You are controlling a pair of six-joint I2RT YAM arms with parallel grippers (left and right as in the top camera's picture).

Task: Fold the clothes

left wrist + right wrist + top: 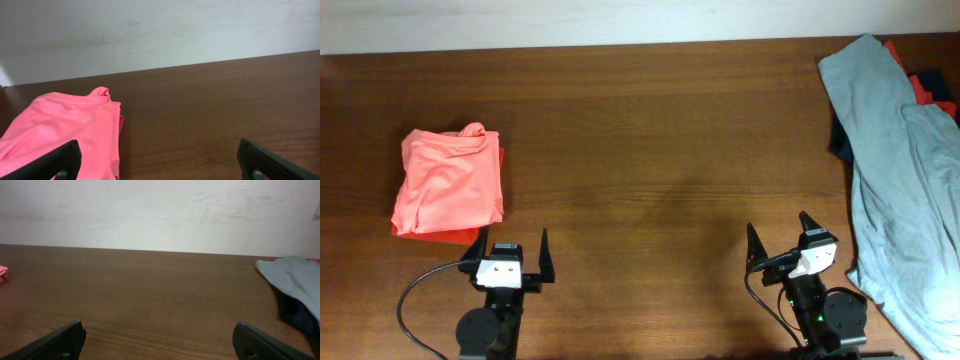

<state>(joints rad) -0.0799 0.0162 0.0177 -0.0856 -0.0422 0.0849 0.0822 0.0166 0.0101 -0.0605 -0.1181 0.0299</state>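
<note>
One pink shirt (450,185), one grey-blue shirt (900,180), one red-orange garment (924,88).

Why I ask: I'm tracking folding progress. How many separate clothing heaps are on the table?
2. A folded salmon-pink shirt lies at left; a loose heap at the right edge shows a grey-blue shirt over red-orange fabric and dark fabric. More may hide underneath.

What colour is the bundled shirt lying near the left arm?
Salmon pink; the shirt shows best in the overhead view.

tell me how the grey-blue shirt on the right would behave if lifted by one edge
Probably floppy: the grey-blue shirt lies in soft creases, so it would likely sag from the pinch. It drapes over a red-orange garment, which may drag along.
</note>
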